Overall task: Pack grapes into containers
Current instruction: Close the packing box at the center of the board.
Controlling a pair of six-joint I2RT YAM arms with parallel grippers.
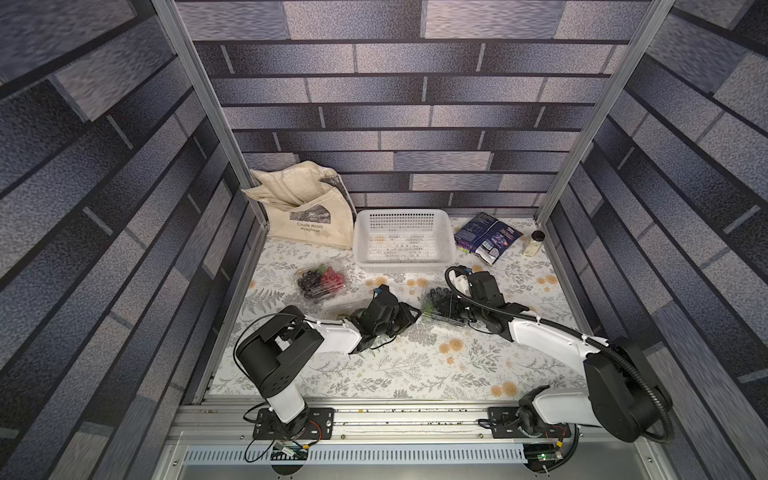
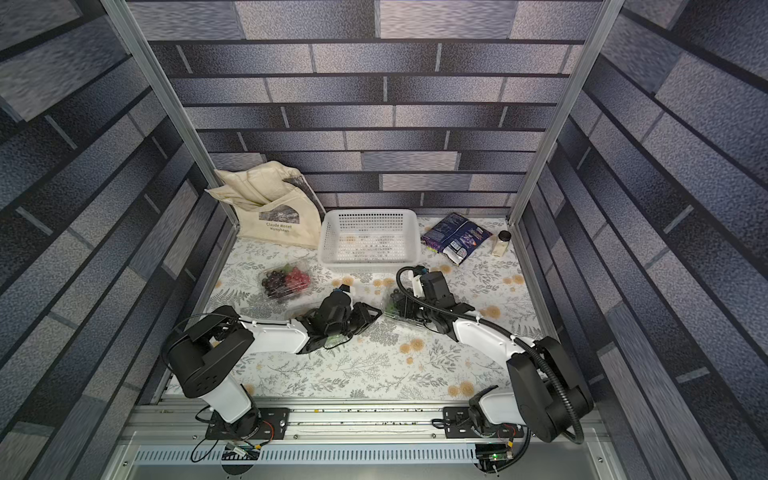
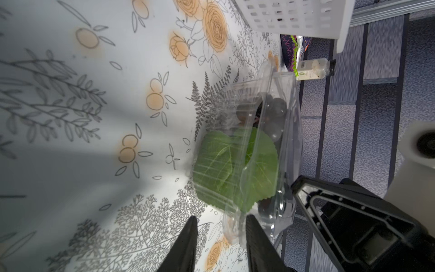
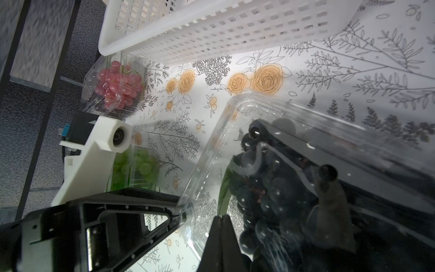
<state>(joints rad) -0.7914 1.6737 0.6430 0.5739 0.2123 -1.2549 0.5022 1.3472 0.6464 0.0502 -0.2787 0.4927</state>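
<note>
At the middle of the table [image 1: 415,365], a touch toward three o'clock, lies the clear clamshell [image 3: 256,113] holding the dark grapes [image 4: 259,193] and a green leaf [image 3: 211,164], and both arms meet on it. The left gripper [image 3: 221,220] stands at its nine o'clock side with fingers spread; a corner of the box's thin lip lies between them, not pinched. The right gripper [image 4: 221,220], on the three o'clock side, has its fingers pressed together at the rim, and whether a sliver of plastic is caught in them I cannot tell. The step looks like shutting this box. The lip is thin and slick, so it may slide out if the left jaws close. The light box may also skid or tip if one arm pushes harder than the other. The leaf lies along the seam and could get trapped there, keeping the lid from latching. The two grippers are just beside each other, so a small sideways move risks a knock. Under the left wrist, at nine o'clock, the clamshell of green grapes [image 4: 134,169] could be nudged. The clamshell of dark and red grapes [image 1: 320,282] at ten o'clock is well apart. The white basket [image 1: 403,266] at twelve o'clock closes off that side, while toward six o'clock the table is bare and gives the most room.
</note>
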